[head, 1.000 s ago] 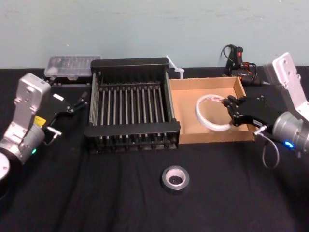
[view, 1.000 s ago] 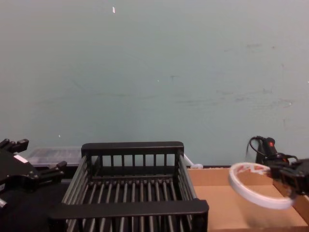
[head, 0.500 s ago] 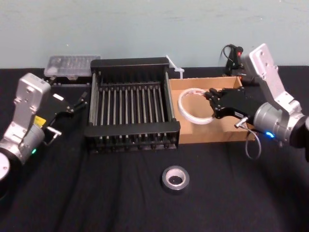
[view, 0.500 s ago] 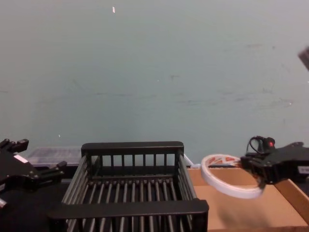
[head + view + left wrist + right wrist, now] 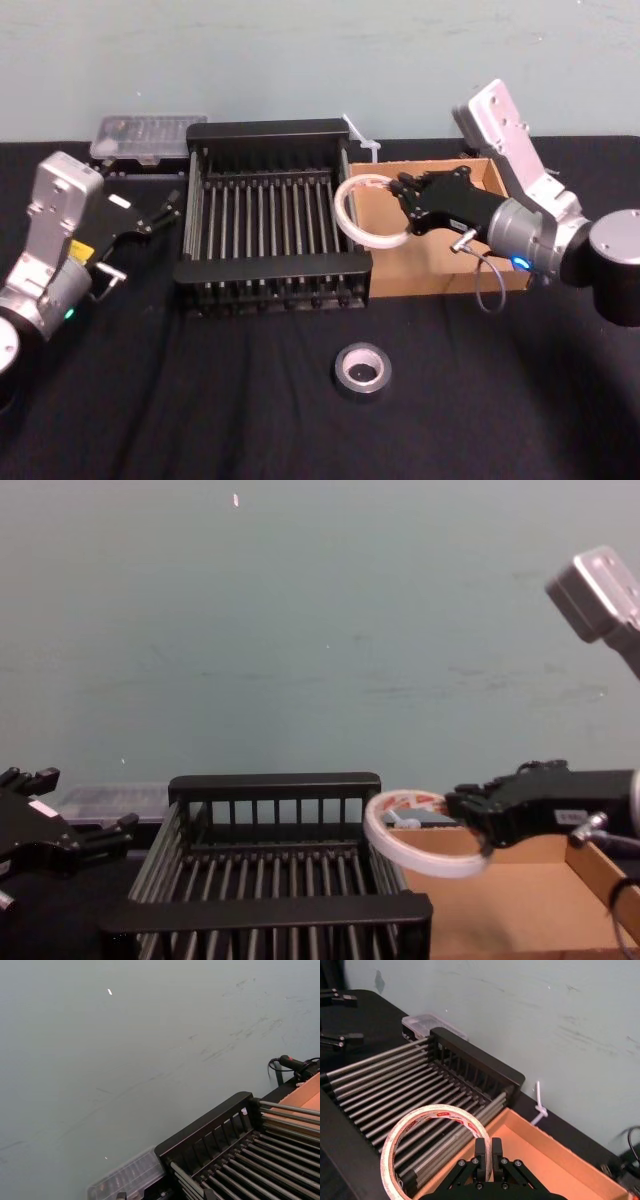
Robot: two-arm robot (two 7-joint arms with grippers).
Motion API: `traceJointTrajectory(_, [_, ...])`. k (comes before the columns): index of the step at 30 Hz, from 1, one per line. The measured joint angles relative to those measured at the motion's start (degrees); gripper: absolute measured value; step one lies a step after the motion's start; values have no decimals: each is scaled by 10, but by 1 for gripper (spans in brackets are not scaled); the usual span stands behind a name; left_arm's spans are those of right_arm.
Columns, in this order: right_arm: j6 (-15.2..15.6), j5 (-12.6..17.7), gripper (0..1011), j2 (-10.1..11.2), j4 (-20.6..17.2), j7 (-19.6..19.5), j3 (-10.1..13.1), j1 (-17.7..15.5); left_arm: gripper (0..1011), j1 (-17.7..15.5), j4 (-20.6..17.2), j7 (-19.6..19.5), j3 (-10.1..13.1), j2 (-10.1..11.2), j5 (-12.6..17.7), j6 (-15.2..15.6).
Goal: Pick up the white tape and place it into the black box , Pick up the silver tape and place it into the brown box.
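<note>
The right gripper (image 5: 407,198) is observed raised over the left end of the brown box (image 5: 440,272), its fingers (image 5: 487,1152) pressed onto the wall of the white tape (image 5: 343,213), which is pinched at its right-hand side. The ring is held tilted in the air (clear of both containers), over the line where the right wall of the black box (image 5: 272,131) meets the brown box. Red print is seen inside its core in the right wrist view. The silver tape (image 5: 363,370) is lying flat on the worktop (image 5: 200,410), in front of the two boxes and well apart from either gripper. The left gripper (image 5: 164,211) is parked to the left of the black box, fingers spread, nothing held.
</note>
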Motion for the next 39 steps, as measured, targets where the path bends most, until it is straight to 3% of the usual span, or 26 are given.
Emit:
traceJointTrajectory(18, [-13, -16, 75, -32, 30, 17, -31, 37, 1001, 0, 0, 0, 0, 0, 0, 0])
traceJointTrajectory(39, [-22, -30, 75, -64, 80, 19, -50, 72, 1001, 0, 0, 0, 0, 0, 0, 0])
